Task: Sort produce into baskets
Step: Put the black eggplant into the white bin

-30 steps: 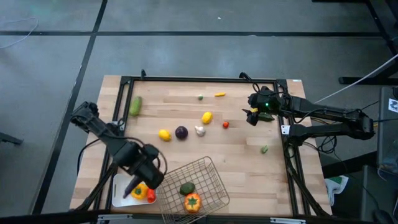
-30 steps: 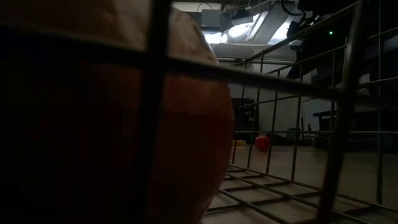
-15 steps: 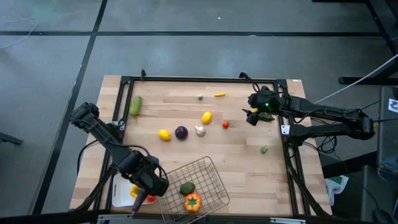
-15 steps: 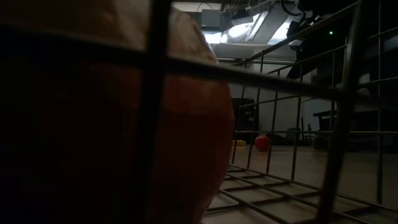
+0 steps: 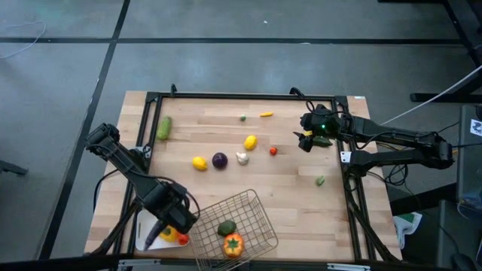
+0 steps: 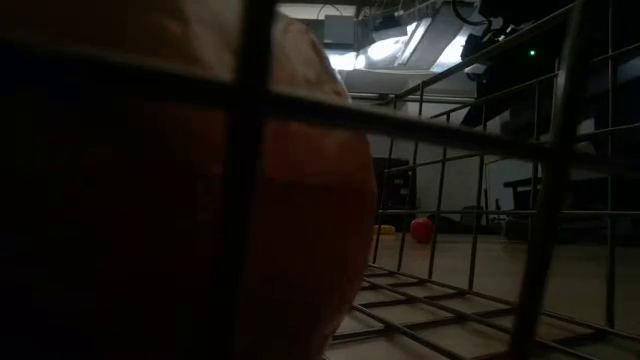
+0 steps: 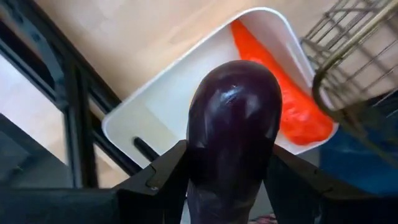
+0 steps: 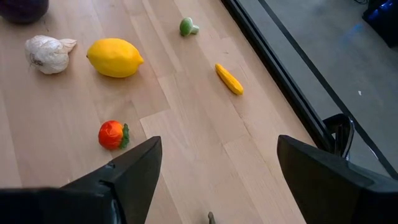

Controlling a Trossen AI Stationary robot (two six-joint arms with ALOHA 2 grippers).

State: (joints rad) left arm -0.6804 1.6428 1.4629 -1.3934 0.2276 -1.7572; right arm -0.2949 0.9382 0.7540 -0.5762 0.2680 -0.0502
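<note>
Left gripper (image 7: 227,180) is over the white tray (image 7: 158,109) at the table's (image 5: 286,181) near-left corner, clamped on the eggplant (image 7: 233,124), which hangs above the tray. An orange piece (image 7: 280,93) lies inside the tray. The wire basket (image 5: 235,218) sits just beside it, holding an orange pepper (image 5: 233,244). Right gripper (image 5: 305,135) waits by the far-right edge, fingers spread wide and empty; lemon (image 8: 114,57), garlic (image 8: 46,53) lie mid-table.

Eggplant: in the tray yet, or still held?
Still held: the left gripper grips the eggplant above the white tray.
</note>
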